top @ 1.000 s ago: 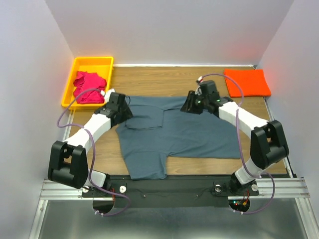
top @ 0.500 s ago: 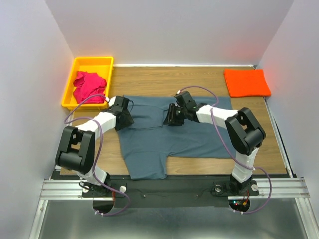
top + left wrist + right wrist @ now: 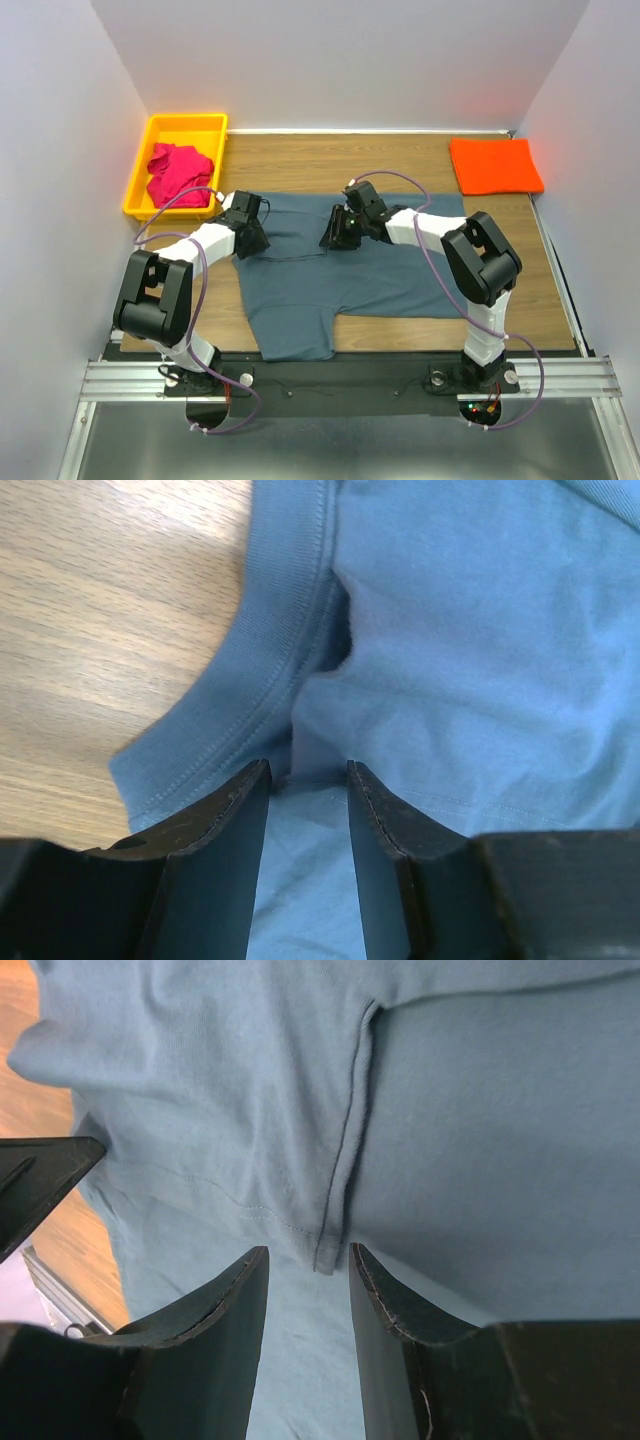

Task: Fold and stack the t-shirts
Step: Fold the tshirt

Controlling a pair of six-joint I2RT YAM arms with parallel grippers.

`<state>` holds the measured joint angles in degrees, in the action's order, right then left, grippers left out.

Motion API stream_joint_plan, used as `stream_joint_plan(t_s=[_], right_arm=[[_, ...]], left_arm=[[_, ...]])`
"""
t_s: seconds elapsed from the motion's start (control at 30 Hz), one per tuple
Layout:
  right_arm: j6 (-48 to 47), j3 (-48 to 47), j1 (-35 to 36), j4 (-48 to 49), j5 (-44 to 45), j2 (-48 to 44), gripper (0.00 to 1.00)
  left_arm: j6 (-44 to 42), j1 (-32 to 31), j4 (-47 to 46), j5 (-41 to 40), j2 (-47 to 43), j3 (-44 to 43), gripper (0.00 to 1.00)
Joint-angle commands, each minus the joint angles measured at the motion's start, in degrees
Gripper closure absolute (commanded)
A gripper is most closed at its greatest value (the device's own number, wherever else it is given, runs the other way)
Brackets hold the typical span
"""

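The large slate grey-blue t-shirt (image 3: 380, 270) lies spread on the wooden table, its upper left part folded down into a flap (image 3: 290, 225). My left gripper (image 3: 258, 240) is low over the flap's left edge by the collar; its jaws stand narrowly parted, with a ridge of blue cloth (image 3: 320, 720) at the tips (image 3: 308, 770). My right gripper (image 3: 333, 238) is at the flap's right lower corner, jaws narrowly parted around the hemmed corner (image 3: 335, 1230), tips (image 3: 308, 1255) on the cloth. The folded orange t-shirt (image 3: 496, 165) lies at the back right. The magenta-pink t-shirt (image 3: 178, 172) lies crumpled in the bin.
The yellow plastic bin (image 3: 185, 125) stands at the back left corner. Bare wood (image 3: 90, 630) lies left of the shirt's collar. White walls close in the table on three sides. The arms' bases and a metal rail (image 3: 340, 380) are at the near edge.
My right gripper has moved left from the shirt's upper right part to the flap's right corner. My left gripper has shifted slightly right and towards me along the flap's left edge.
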<state>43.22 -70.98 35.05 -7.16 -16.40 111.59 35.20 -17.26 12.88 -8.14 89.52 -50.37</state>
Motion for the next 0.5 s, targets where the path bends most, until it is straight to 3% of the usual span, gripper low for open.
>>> stream_joint_plan(t_s=[0.0,0.13,0.47], right_arm=[[0.72,-1.97,1.08,2.68,-0.38,0.73,0.56],[0.81,-1.88,1.51,2.76,-0.47,1.0,0.56],[0.9,-1.97,1.87,2.94,-0.47,1.61,0.59]], left_arm=[[-0.48,-0.94,-1.02,0.58,-1.01,-1.22,0.52],[-0.4,-1.11,-1.02,0.41,-0.48,-1.57,0.57],[-0.66,-1.9,4.6,-2.58,-3.82,-4.56,0.87]])
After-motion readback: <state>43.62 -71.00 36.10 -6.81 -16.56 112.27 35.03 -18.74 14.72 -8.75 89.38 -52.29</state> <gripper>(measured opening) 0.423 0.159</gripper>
